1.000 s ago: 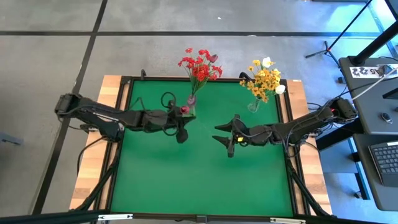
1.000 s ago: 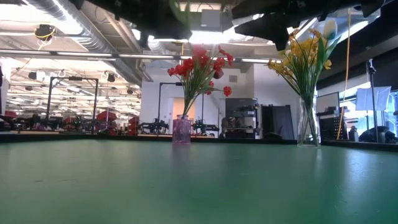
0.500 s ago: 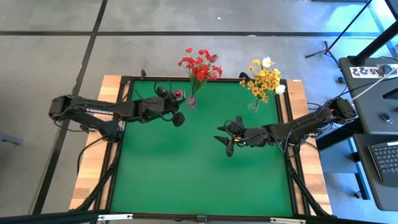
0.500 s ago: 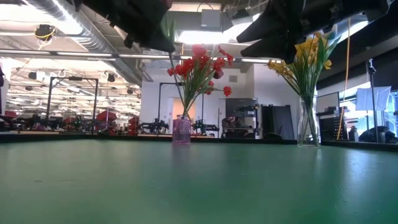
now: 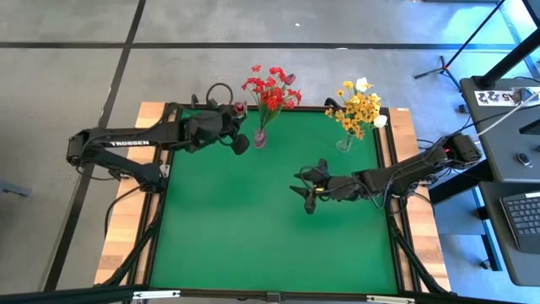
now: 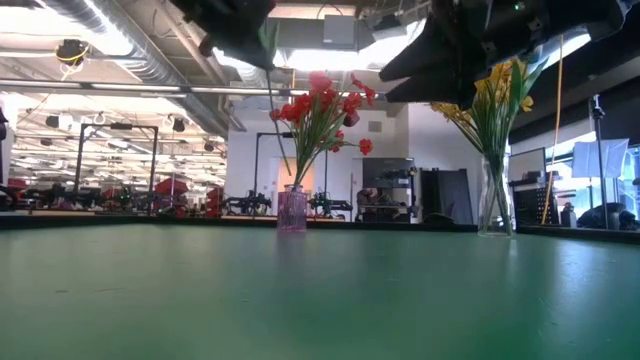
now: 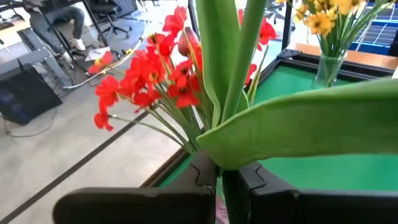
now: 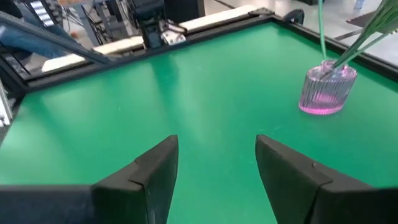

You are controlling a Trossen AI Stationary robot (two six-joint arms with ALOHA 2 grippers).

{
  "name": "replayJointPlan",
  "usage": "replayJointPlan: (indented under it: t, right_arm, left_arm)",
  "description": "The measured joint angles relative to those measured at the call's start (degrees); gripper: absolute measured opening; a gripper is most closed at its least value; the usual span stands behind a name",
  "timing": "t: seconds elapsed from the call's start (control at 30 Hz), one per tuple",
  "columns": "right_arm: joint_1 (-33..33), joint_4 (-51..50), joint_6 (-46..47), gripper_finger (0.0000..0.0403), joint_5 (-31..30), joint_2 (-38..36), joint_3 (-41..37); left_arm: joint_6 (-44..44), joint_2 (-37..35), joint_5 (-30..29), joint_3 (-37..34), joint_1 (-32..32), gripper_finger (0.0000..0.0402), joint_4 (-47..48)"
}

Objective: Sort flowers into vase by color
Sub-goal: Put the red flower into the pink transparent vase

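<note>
My left gripper (image 5: 237,140) hangs above the table's far left part, just left of the pink vase (image 5: 260,136), and is shut on a green-stemmed flower with a dark red bud (image 5: 240,108). The pink vase stands on the table and holds red blossoms (image 5: 272,89). A clear vase (image 5: 345,143) near the far right corner holds yellow-orange clusters (image 5: 361,108) and white buds (image 5: 364,84). My right gripper (image 5: 308,192) is open over the table's middle right, touching nothing. My left gripper pinches the flower's green stem (image 7: 219,163) between its two fingers (image 7: 255,177), just below where a broad leaf (image 7: 298,127) branches off. The flower is lifted clear of the table and stands roughly upright, with its stem rising past the fingers and out of the left wrist view.
The green mat (image 5: 261,228) has a dark raised frame (image 5: 165,169) and wooden borders. Both vases stand close to the far edge. Beyond the table's right side is a desk with a keyboard (image 5: 523,215).
My left gripper has moved toward the table's far left, away from the middle, carrying the dark red bud flower with it, which now sits left of the pink vase's blossoms. My right gripper has stayed almost where it was.
</note>
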State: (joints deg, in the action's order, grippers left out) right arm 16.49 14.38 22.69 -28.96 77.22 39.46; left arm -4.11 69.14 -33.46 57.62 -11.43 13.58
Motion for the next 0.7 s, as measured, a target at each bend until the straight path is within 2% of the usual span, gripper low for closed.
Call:
replayJointPlan:
  t: [0.3, 0.47, 0.7]
  right_arm:
    - [0.0, 2.5, 0.0, 0.0214, -0.4, 4.2, 0.0]
    - [0.0, 2.8, 0.0, 0.0214, -0.4, 5.5, 0.0]
    - [0.0, 2.9, 0.2, 0.0214, -0.5, 5.9, 0.0]
  left_arm:
    - [1.3, 2.5, 1.6, 0.9, -4.9, 0.0001, 1.1]
    - [1.3, 3.7, 7.1, 0.9, -6.3, 0.0001, 0.2]
    - [3.5, 3.1, 4.4, 1.0, -6.3, 0.0, 0.1]
